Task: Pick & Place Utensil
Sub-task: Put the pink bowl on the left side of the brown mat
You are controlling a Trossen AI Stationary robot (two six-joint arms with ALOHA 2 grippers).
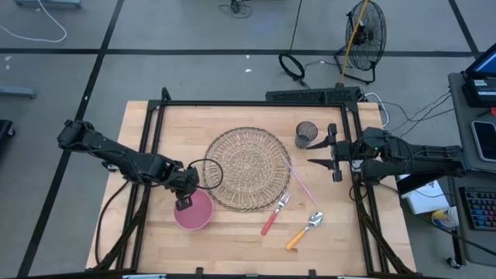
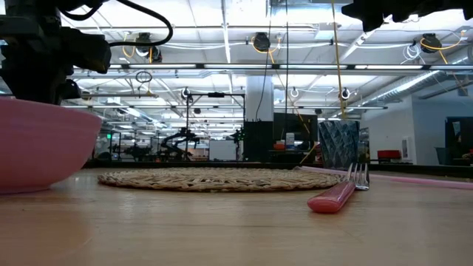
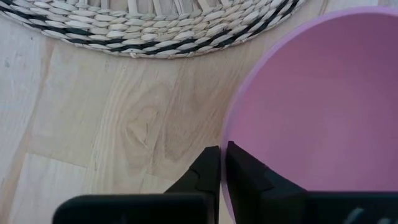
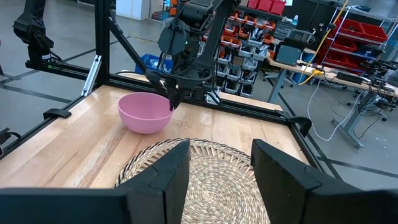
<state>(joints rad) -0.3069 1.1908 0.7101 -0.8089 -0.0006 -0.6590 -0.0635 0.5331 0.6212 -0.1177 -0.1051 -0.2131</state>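
Your left hand (image 3: 222, 163) pinches the pink bowl's (image 3: 323, 99) rim; your right hand (image 4: 221, 155) waits part open, facing the mat (image 4: 214, 180).

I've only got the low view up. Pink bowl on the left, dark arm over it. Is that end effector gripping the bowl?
Observer: The left end effector is shut on the rim of the pink bowl, one finger inside, one outside.
Operator: Where's the other arm?
Observer: The right end effector is open, hanging over the table's right side, facing the woven mat.
Operator: I see a fork. Any other utensils?
Observer: Yes, an orange-handled spoon lies right of the pink-handled fork, near the table's front edge.
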